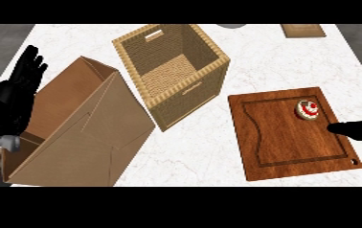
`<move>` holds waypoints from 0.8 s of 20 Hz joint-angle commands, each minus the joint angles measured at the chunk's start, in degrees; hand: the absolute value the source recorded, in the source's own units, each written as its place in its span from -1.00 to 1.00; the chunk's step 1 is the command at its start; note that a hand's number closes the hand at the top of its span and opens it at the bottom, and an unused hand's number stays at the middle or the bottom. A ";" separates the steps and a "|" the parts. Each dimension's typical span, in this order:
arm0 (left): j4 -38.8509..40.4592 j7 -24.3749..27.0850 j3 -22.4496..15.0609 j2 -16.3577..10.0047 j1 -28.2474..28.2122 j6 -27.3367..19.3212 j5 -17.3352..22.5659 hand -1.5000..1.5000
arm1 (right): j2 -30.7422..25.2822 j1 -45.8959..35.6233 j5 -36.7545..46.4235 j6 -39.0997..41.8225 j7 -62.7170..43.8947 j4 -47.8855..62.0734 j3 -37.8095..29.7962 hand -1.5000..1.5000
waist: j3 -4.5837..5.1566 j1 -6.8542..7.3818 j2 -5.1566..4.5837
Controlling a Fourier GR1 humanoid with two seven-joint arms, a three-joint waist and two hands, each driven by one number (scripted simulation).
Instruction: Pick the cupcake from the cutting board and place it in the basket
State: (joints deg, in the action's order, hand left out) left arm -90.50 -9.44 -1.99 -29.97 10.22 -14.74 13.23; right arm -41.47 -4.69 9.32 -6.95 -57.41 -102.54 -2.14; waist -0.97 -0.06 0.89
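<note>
Cupcake [307, 108] on cutting board [283, 143]; right hand [348, 129] near it, apart

At nine o'clock the left hand [16, 97] is black with long, slim fingers [29, 64] and a small rounded grey bit of forearm [8, 143] below it, while at three o'clock the right hand [348, 129] shows only as a tapering black shape.

The counter [198, 150] is seen steeply from above by the head camera (a single view), framed fairly close.
</note>
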 commanded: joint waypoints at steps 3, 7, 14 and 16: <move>3.56 -1.13 -2.66 4.77 0.74 0.14 -0.40 0.00 | 5.91 -0.40 5.78 -5.12 1.53 0.95 2.39 -1.00 | 0.96 -0.11 -1.03; 5.37 0.28 -1.86 5.30 1.03 0.27 -1.24 0.00 | 7.58 0.87 9.77 -7.32 6.16 3.69 2.98 -1.00 | 0.96 -0.26 -1.13; 3.45 -2.53 -0.78 5.52 1.30 -0.06 -1.87 0.00 | 11.99 4.24 15.38 -9.83 5.59 0.95 6.33 -1.00 | 0.97 -0.44 -0.93; 3.44 0.60 -0.39 5.49 -1.98 1.15 -2.39 0.00 | 13.12 5.45 16.70 -10.21 3.07 -3.17 7.13 -1.00 | 1.01 -0.47 -0.83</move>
State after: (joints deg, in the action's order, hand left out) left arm -90.30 -9.46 -0.23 -28.31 10.22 -12.97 11.82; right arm -31.39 -1.30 22.57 -14.94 -51.88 -101.45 2.50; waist -0.99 -0.02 0.87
